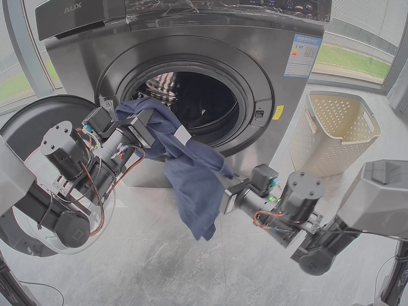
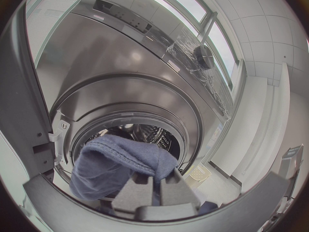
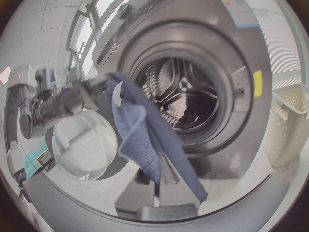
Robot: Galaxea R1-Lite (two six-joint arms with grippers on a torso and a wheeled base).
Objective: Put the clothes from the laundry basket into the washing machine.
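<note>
A dark blue garment stretches between my two grippers in front of the washing machine, whose round door opening shows the steel drum. My left gripper is shut on the garment's upper end at the opening's left rim; in the left wrist view its fingers pinch the blue cloth. My right gripper is shut on the garment lower down, below the opening; the right wrist view shows the cloth running up from its fingers. The garment's tail hangs toward the floor.
The machine's glass door stands swung open at the left, behind my left arm. A cream laundry basket stands on the floor right of the machine. Grey tiled floor lies in front. Windows are on both sides.
</note>
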